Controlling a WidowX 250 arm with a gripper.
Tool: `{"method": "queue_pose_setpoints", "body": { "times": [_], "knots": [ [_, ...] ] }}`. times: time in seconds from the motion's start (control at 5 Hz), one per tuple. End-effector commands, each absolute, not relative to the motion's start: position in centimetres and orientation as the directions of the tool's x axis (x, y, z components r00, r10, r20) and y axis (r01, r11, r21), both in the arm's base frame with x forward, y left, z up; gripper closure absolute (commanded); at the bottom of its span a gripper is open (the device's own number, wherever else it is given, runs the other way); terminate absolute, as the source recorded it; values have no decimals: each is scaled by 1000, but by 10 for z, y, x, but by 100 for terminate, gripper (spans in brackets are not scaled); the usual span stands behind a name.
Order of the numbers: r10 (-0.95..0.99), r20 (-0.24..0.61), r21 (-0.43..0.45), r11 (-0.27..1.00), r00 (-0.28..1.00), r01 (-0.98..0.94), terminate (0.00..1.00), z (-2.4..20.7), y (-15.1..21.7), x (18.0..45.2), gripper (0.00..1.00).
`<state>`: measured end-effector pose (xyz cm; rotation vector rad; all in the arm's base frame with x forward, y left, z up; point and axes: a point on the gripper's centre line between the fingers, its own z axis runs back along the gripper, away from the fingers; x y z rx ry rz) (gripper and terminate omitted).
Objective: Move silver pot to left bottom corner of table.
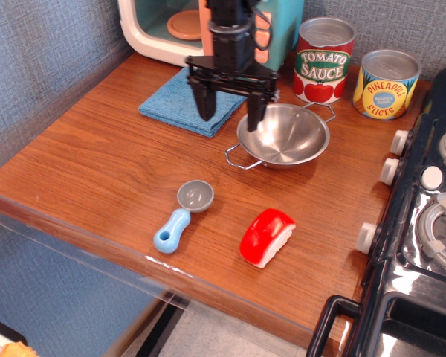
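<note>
The silver pot (pixel 284 136) is a shallow shiny steel bowl with two wire loop handles. It sits on the brown wooden table (pixel 97 171), right of centre towards the back. My black gripper (pixel 231 111) is open and empty, with its fingers pointing down. It hangs over the pot's left rim; the right finger is in front of the rim and the left finger is over the blue cloth (pixel 184 104). I cannot tell if a finger touches the pot.
A grey-and-blue scoop (pixel 183 216) and a red-and-white toy sushi (pixel 267 236) lie near the front. A tomato sauce can (pixel 323 59) and a pineapple can (pixel 386 83) stand at the back right. A toy microwave (pixel 163 30) is at the back, a black toy stove (pixel 424 223) on the right.
</note>
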<state>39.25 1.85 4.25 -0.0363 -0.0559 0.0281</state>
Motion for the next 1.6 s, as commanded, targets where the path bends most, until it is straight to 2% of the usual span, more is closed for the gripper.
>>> {"method": "queue_pose_setpoints", "body": {
  "times": [0.0, 0.2, 0.4, 0.8, 1.0, 1.2, 1.4],
  "knots": [
    [0, 78, -20, 1000, 997, 2, 0, 39, 8, 408, 0],
    [-4, 53, 0, 1000, 999, 4, 0, 29, 8, 407, 0],
    [-9, 52, 2, 1000, 999, 9, 0, 29, 6, 405, 100],
    [-20, 91, -16, 1000, 996, 22, 0, 43, 3, 401, 100],
    [-18, 151, -66, 997, 988, 28, 0, 73, 0, 397, 100],
    [-5, 201, -74, 997, 980, 20, 0, 109, 6, 383, 100],
    [48, 203, -52, 998, 978, -38, 0, 128, 38, 353, 100]
  ]
}}
